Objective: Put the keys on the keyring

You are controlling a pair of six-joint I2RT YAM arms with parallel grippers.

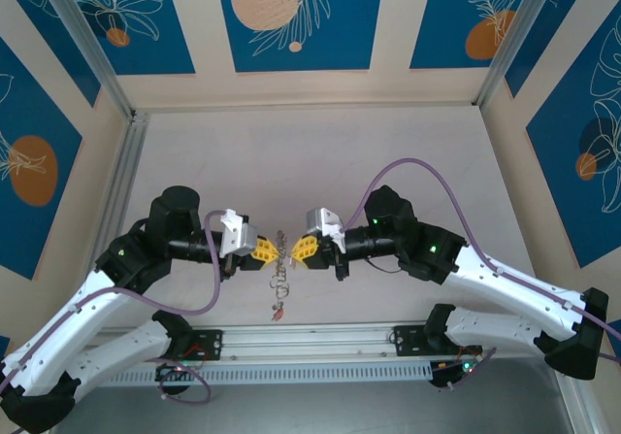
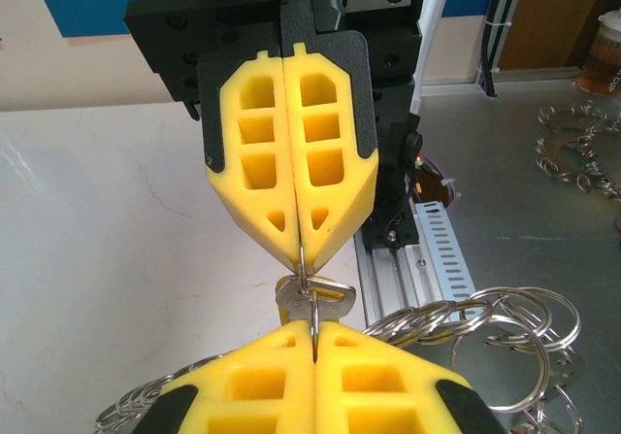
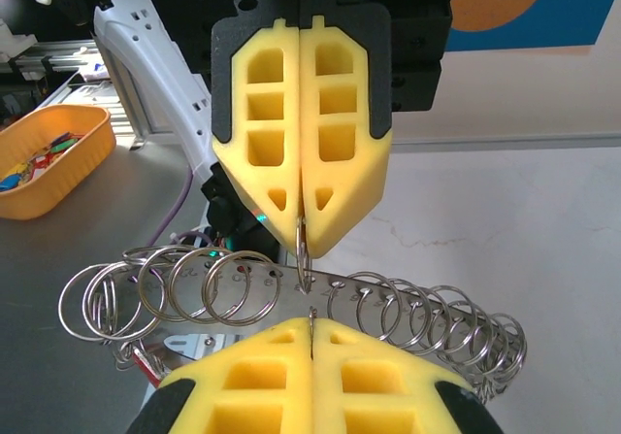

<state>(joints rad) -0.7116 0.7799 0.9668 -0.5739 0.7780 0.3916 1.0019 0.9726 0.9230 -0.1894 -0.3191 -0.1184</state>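
Over a pale marbled table (image 1: pixel 388 143) walled by blue panels (image 1: pixel 291 16) printed with orange fruit, the left gripper (image 1: pixel 269 251) and right gripper (image 1: pixel 299 250) meet tip to tip. Each has its fingers pressed together, the left apparently pinching the thin keyring (image 3: pixel 304 259), the right a key. Linked metal rings hang beneath.

Top camera: high behind the arm bases, looking down on the table (image 1: pixel 320 143). Wrist cameras: close-up, facing each other, left gripper (image 2: pixel 313 342) toward right gripper (image 3: pixel 310 327). Both show the fingertip gap and, seemingly, the keyring (image 3: pixel 303 281).
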